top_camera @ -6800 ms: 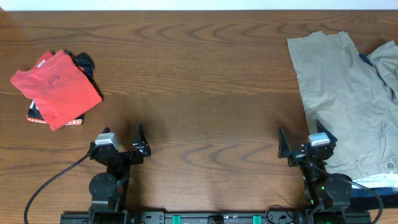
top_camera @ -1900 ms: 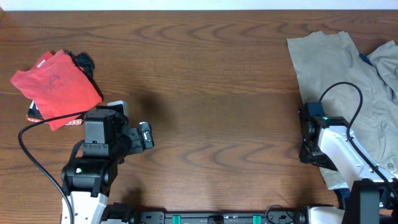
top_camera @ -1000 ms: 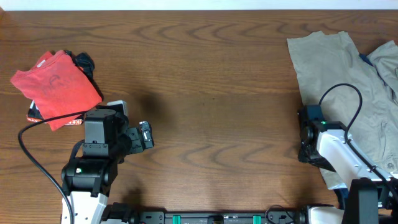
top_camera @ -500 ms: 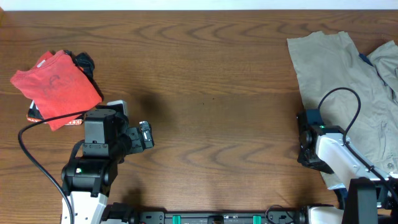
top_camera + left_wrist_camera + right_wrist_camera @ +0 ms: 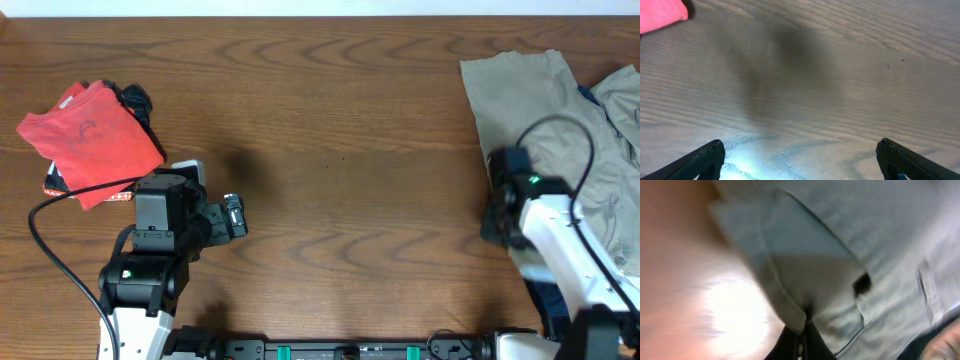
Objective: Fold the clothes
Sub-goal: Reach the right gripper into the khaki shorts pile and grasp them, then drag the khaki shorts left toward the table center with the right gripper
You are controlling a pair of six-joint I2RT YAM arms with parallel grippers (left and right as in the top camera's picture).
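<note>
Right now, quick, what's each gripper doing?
Left gripper: open, holding nothing.
Right gripper: closed on the edge of the trousers.

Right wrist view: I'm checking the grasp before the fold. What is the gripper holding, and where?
The right gripper is shut on the khaki trousers, pinching a fold at their stitched edge.

We can read no text, brand or number anywhere — the faint mark on the red T-shirt (image 5: 88,140), upper left, is illegible.
</note>
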